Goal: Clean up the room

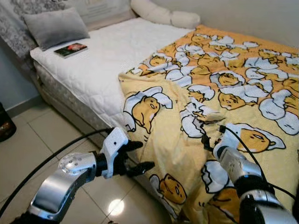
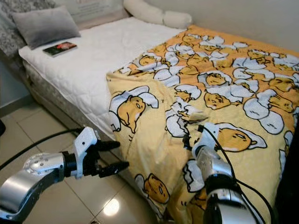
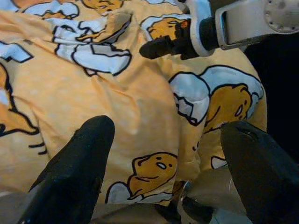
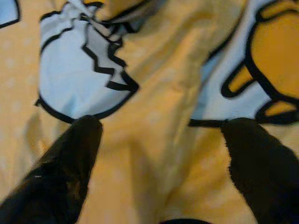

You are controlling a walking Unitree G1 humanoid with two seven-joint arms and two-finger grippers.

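Observation:
A yellow blanket (image 1: 224,93) printed with cartoon egg figures covers the right half of the bed and hangs over its near edge. My right gripper (image 1: 205,139) hovers just above the blanket near that edge, open, with a raised fold of cloth (image 4: 154,116) lying between its spread fingers (image 4: 70,158). Left of the hanging blanket edge, my left gripper (image 1: 140,156) hovers above the floor, open and holding nothing. In the left wrist view the left gripper (image 3: 163,158) faces the draped blanket (image 3: 107,102), and the right gripper (image 3: 161,45) shows beyond it.
The white mattress (image 1: 103,60) lies bare on the left half of the bed. A book (image 1: 70,49) and a grey pillow (image 1: 56,27) are near the head, a white bolster (image 1: 163,15) along the wall. Tiled floor (image 1: 42,144) runs beside the bed, with a dark object (image 1: 4,123) far left.

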